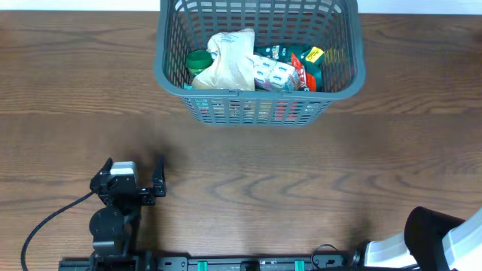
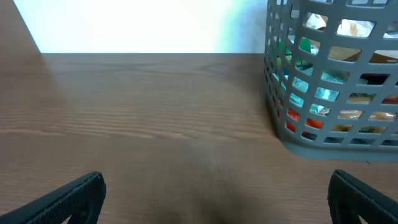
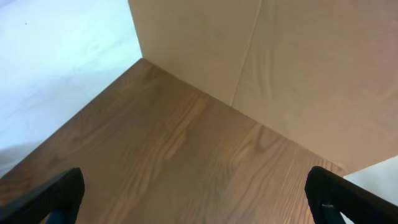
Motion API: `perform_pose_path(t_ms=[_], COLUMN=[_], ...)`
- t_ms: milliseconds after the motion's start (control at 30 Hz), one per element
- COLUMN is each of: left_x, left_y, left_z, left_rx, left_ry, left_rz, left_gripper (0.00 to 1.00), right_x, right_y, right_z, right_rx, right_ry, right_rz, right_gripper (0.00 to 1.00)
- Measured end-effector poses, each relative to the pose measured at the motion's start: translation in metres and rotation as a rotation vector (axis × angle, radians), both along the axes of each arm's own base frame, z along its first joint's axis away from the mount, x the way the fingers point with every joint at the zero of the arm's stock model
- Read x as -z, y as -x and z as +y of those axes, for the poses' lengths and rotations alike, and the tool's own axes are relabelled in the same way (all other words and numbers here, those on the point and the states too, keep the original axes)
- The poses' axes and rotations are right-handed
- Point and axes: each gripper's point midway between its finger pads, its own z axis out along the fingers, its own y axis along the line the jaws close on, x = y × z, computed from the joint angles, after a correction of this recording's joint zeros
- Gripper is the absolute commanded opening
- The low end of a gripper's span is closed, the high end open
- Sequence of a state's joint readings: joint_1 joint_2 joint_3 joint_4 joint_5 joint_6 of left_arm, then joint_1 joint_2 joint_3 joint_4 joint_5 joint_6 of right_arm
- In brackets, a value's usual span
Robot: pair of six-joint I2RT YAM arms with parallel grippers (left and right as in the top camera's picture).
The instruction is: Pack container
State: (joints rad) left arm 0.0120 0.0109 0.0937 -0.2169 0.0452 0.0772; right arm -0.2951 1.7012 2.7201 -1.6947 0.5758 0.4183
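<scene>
The container (image 1: 260, 107), a large grey lattice basket, stands at the far middle of the table. Inside it lie a beige bag (image 1: 230, 60), a green-lidded jar (image 1: 198, 62), a white and blue pack (image 1: 273, 74) and a green and red packet (image 1: 303, 64). My left gripper (image 1: 134, 165) hovers above the table at the front left, open and empty, well short of the basket. In the left wrist view the container (image 2: 329, 140) is ahead to the right, beyond the open left gripper (image 2: 214, 199). My right gripper (image 3: 196, 199) is open over bare wood, holding nothing.
The right arm's body (image 1: 444, 237) sits at the front right corner. A black cable (image 1: 45, 222) trails from the left arm. In the right wrist view a beige wall panel (image 3: 280, 68) borders the table's corner.
</scene>
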Motion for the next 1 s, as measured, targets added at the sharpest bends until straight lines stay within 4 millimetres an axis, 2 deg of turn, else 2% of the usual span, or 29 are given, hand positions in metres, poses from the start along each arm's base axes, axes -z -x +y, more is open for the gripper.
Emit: perform_pose_path(t_ms=[333, 467, 533, 633, 867, 1000], left_x=[0.0, 0.0, 0.0, 0.0, 0.0, 0.0], left_y=[0.0, 0.0, 0.0, 0.0, 0.0, 0.0], left_z=[0.0, 0.0, 0.0, 0.0, 0.0, 0.0], left_rx=[0.0, 0.0, 0.0, 0.0, 0.0, 0.0], left_ry=[0.0, 0.0, 0.0, 0.0, 0.0, 0.0], left_rz=[0.0, 0.0, 0.0, 0.0, 0.0, 0.0], left_gripper=[0.99, 0.99, 0.99, 0.99, 0.99, 0.99], right_x=[0.0, 0.005, 0.007, 0.008, 0.024, 0.048], right_y=[-0.001, -0.013, -0.028, -0.061, -0.148, -0.167], right_z=[0.001, 0.008, 0.013, 0.025, 0.078, 0.109], right_rx=[-0.004, -0.06, -0.108, -0.202, -0.429, -0.508], right_ry=[-0.003, -0.044, -0.075, -0.117, -0.176, -0.182], right_rz=[-0.002, -0.017, -0.041, -0.089, -0.139, -0.067], right_gripper=[0.99, 0.99, 0.99, 0.99, 0.99, 0.99])
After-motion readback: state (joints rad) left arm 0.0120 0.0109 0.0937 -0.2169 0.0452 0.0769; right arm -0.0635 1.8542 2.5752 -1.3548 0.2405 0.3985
